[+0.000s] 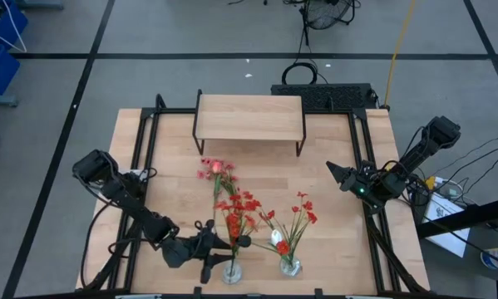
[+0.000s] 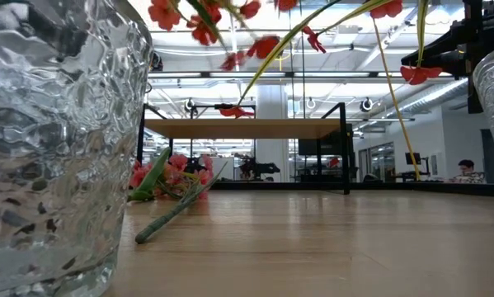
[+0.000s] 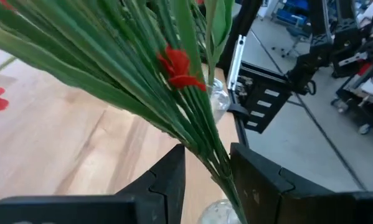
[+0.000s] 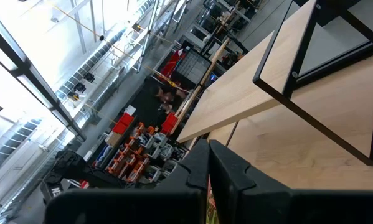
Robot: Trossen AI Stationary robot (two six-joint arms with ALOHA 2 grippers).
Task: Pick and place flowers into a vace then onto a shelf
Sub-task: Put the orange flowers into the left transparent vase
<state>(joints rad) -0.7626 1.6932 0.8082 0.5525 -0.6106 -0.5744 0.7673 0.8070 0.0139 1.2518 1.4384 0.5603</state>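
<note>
Left gripper (image 1: 224, 243) sits low at the front of the desk (image 1: 332, 232), jaws pinching a bundle of green flower stalks just above a glass vase (image 1: 231, 271). The left wrist view gives the grip itself: the two dark fingers (image 3: 167, 177) stand partly apart with the stalks (image 3: 192, 118) passing between them, a red blossom (image 3: 179, 67) on the bundle, and a rim of glass directly under the jaws. The overhead view cannot resolve that contact.

Overhead, a second vase (image 1: 290, 267) stands just right of the first, holding red-flowered stems (image 1: 297, 218) that lean up and away. A pink-and-red stem (image 1: 216, 172) lies flat on the desk between the vases and the shelf (image 1: 249, 116), which stands at the back centre of the desk with nothing on its board.

The low view adds what the overhead hides: the textured wall of a vase (image 2: 57, 140) very close at one side, the lying stem (image 2: 174, 202) resting on the wood, and the shelf (image 2: 242, 128) seen edge-on on its black legs. Which vase this is, cannot tell.

Right gripper (image 1: 336, 172) hangs at the right edge of the desk, well apart from the flowers, jaws pressed together and holding nothing. Its wrist view shows the closed fingers (image 4: 202, 171) with the shelf's board (image 4: 267, 81) and leg beyond.
</note>
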